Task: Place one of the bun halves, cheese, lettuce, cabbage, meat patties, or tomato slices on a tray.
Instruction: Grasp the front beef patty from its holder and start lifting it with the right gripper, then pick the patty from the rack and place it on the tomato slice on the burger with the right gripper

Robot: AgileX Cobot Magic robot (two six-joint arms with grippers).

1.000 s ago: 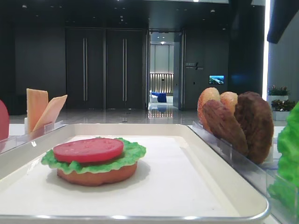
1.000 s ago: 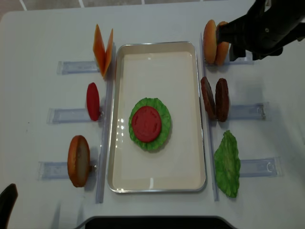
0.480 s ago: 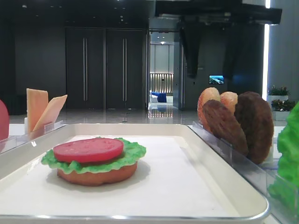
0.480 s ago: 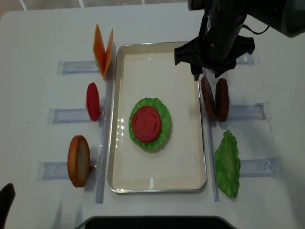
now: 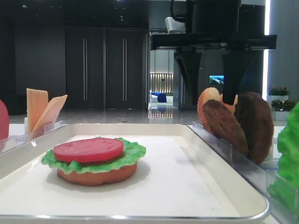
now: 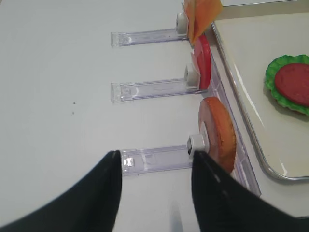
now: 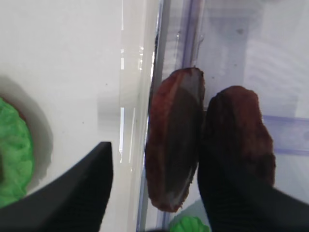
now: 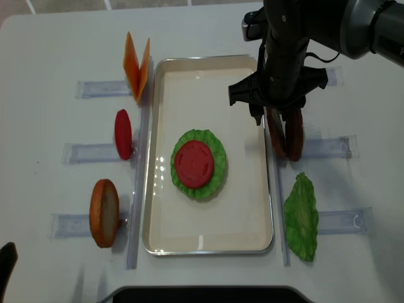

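On the cream tray (image 8: 208,59) lies a stack of orange-brown bun half, lettuce and tomato slice (image 8: 194,163). My right gripper (image 8: 271,120) hangs open over the two upright meat patties (image 8: 295,137). In the right wrist view its jaws (image 7: 157,145) straddle the left patty (image 7: 174,145), one finger over the tray rim, the other between the patties. From the low view the gripper (image 5: 210,102) stands just above the patties (image 5: 224,126). My left gripper (image 6: 155,157) is open and empty over a clear holder, beside an upright bun half (image 6: 219,133).
Left of the tray stand cheese slices (image 8: 137,66), a tomato slice (image 8: 123,134) and a bun half (image 8: 104,213) in clear holders. Lettuce (image 8: 301,218) lies at the right front. Two buns (image 5: 205,95) stand behind the patties, hidden from above by the right arm.
My right arm has swung from the buns at the back right toward the tray and come down over the meat patties. The stack on the tray has not moved.
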